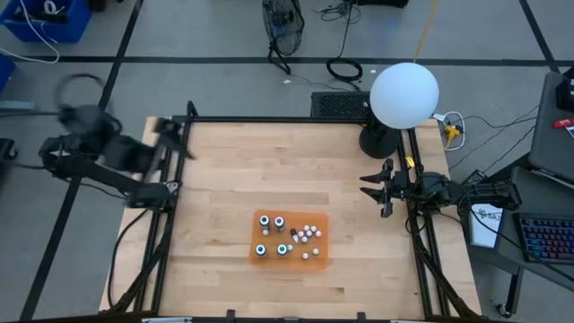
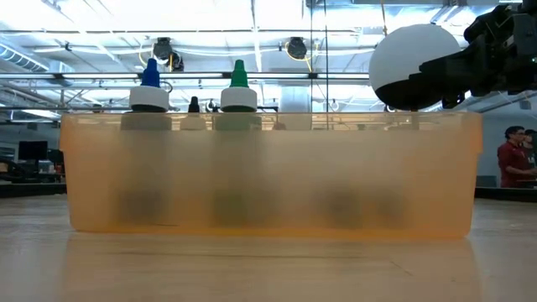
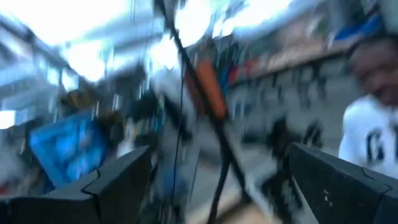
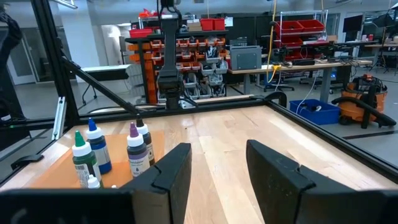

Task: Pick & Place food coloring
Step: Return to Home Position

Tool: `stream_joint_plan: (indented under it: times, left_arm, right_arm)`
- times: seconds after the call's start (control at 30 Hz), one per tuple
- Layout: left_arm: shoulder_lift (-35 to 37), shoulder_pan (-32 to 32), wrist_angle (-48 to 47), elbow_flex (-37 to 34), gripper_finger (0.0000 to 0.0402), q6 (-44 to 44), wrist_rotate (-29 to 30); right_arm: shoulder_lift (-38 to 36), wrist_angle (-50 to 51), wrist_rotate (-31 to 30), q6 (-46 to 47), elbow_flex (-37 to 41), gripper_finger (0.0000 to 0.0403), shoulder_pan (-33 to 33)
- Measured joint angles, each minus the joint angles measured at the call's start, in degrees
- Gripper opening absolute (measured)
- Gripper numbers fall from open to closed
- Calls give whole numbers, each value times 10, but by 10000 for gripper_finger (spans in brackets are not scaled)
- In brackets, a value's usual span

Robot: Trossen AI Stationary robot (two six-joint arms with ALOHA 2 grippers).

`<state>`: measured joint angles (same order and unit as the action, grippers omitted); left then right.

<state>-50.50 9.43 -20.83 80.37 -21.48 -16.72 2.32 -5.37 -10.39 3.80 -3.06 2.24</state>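
four food coloring bottles (image 1: pixel 265 220) stand upright in the orange bin (image 1: pixel 320 218) at mid-table, with several small white-capped bottles (image 1: pixel 306 235) beside them. both arms are well apart from the bin: the left gripper (image 3: pixel 219 155) is near the table's left rear corner and the right gripper (image 4: pixel 217 149) at the right edge, each with fingers spread and nothing between them. the bottles look light, smooth and easy to tip — a hold across the body just below the cap seems safest.
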Motion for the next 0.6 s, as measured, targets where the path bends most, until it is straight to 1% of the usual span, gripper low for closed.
stream_joint_plan:
  times: [0.03, 0.1, 0.17, 0.3, 0.33, 0.43, 0.53, 0.6]
  left_arm:
    - [14, -5, 37, -22, 376, 6, -23]
    - [39, -13, 97, -72, 374, 29, -37]
    - [52, -19, 145, -134, 372, 53, -23]
    - [49, -35, 262, -261, 374, 104, 42]
    - [49, -40, 286, -289, 375, 108, 49]
    - [53, -64, 366, -368, 378, 125, 52]
    - [61, -96, 441, -444, 376, 168, 47]
    - [82, -121, 492, -488, 374, 197, 42]
  right_arm:
    - [0, 0, 0, 0, 0, 142, 0]
    - [0, 0, 0, 0, 0, 142, 0]
    - [0, 0, 0, 0, 0, 142, 0]
    - [0, 0, 0, 0, 0, 142, 0]
    - [0, 0, 0, 0, 0, 142, 0]
    - [0, 0, 0, 0, 0, 142, 0]
    - [0, 0, 0, 0, 0, 142, 0]
    - [0, 0, 0, 0, 0, 142, 0]
